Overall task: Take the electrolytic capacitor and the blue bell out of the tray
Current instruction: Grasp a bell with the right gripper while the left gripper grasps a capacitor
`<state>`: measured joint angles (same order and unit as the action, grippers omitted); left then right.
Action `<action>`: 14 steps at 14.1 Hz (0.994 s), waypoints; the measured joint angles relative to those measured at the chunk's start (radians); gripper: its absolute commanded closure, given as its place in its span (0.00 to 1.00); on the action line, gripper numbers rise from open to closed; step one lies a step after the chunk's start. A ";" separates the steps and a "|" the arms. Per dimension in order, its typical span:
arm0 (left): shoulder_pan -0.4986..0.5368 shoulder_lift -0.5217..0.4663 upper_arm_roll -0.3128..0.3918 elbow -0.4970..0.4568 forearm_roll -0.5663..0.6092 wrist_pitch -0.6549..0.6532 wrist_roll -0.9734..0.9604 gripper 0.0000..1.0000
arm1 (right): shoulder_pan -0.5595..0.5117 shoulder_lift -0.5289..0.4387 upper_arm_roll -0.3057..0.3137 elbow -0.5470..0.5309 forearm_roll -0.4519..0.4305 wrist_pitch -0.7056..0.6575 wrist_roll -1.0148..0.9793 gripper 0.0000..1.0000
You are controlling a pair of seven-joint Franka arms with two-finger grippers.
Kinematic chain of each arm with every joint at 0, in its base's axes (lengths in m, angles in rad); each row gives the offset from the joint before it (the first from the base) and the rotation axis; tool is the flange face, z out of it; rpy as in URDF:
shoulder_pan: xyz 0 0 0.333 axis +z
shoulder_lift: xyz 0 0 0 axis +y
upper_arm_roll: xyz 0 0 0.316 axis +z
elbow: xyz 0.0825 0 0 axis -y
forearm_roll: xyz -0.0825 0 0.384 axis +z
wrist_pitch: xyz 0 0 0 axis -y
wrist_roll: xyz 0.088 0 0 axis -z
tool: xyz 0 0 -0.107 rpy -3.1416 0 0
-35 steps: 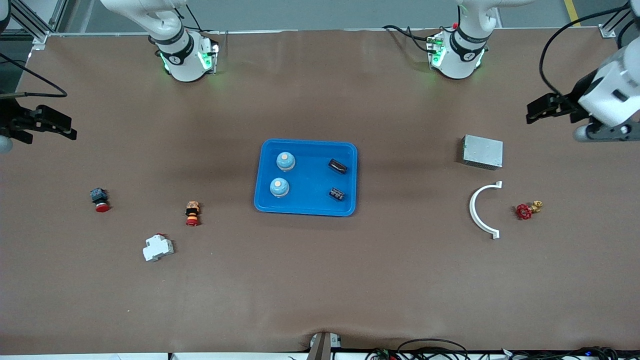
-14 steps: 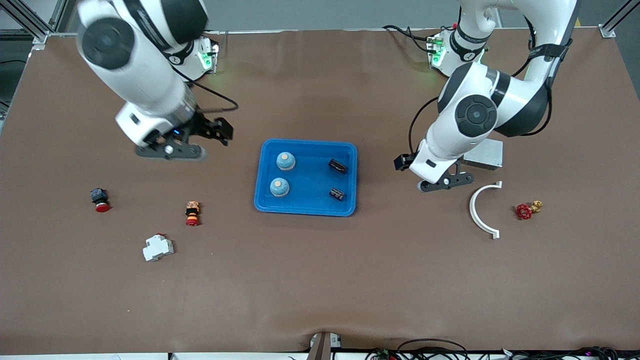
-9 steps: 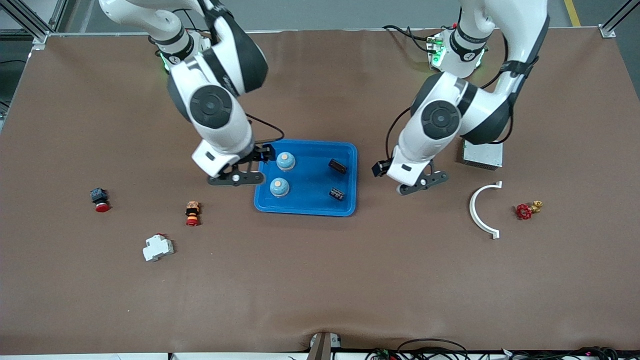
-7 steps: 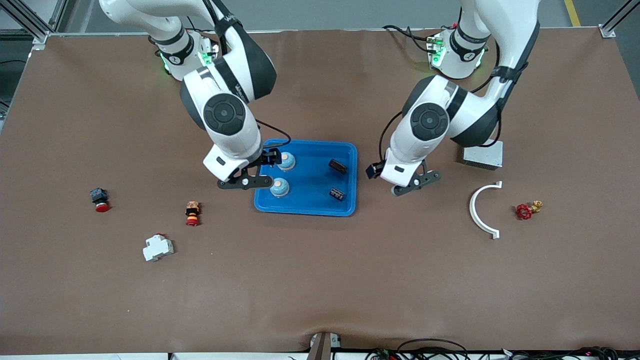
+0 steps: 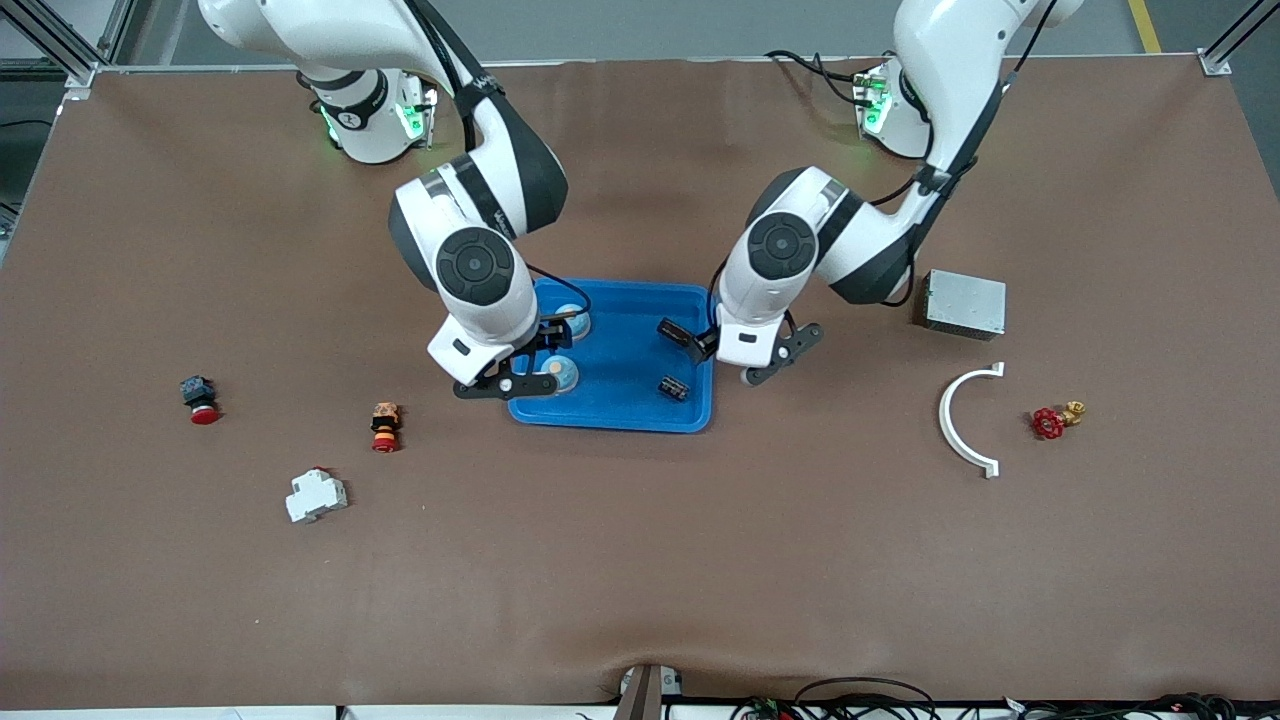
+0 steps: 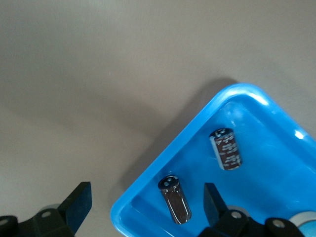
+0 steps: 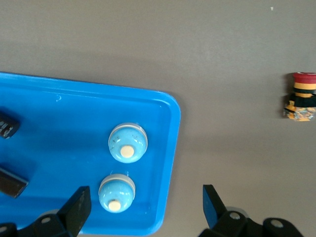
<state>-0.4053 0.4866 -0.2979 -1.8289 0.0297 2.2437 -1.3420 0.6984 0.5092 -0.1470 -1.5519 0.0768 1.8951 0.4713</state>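
Observation:
A blue tray [image 5: 620, 415] in the middle of the table holds two light-blue bells [image 5: 564, 375] [image 7: 128, 142] and two dark capacitors [image 5: 673, 387] [image 6: 225, 148]. My right gripper [image 5: 527, 358] [image 7: 146, 206] hangs open over the tray's rim at the right arm's end. One bell [image 7: 117, 193] lies just inside its fingers' span. My left gripper [image 5: 715, 345] [image 6: 145, 205] hangs open over the tray's rim at the left arm's end. A capacitor [image 6: 175, 199] lies below, near one finger. Neither gripper holds anything.
Toward the left arm's end lie a grey metal box [image 5: 965, 303], a white curved piece [image 5: 950, 434] and a red valve [image 5: 1048, 422]. Toward the right arm's end lie an orange-and-red button [image 5: 385, 425] [image 7: 301, 96], a black-and-red button [image 5: 200, 398] and a white breaker [image 5: 316, 495].
Both arms have swung in from the table's ends and come down over the tray's two end rims. Both grippers stayed open. The bells and capacitors have not moved.

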 measured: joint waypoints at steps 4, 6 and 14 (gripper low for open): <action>-0.052 0.062 0.001 0.001 0.008 0.097 -0.123 0.33 | 0.001 0.052 0.000 -0.011 0.091 0.090 0.000 0.00; -0.079 0.098 0.002 0.004 0.030 0.148 -0.209 0.36 | 0.006 0.062 0.001 -0.053 0.129 0.184 0.000 0.00; -0.115 0.179 0.004 0.021 0.130 0.191 -0.396 0.95 | 0.045 0.093 -0.001 -0.199 0.139 0.373 0.010 0.00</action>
<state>-0.5203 0.6654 -0.2942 -1.8082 0.1599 2.4346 -1.7379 0.7430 0.6025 -0.1483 -1.7511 0.2155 2.2683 0.4815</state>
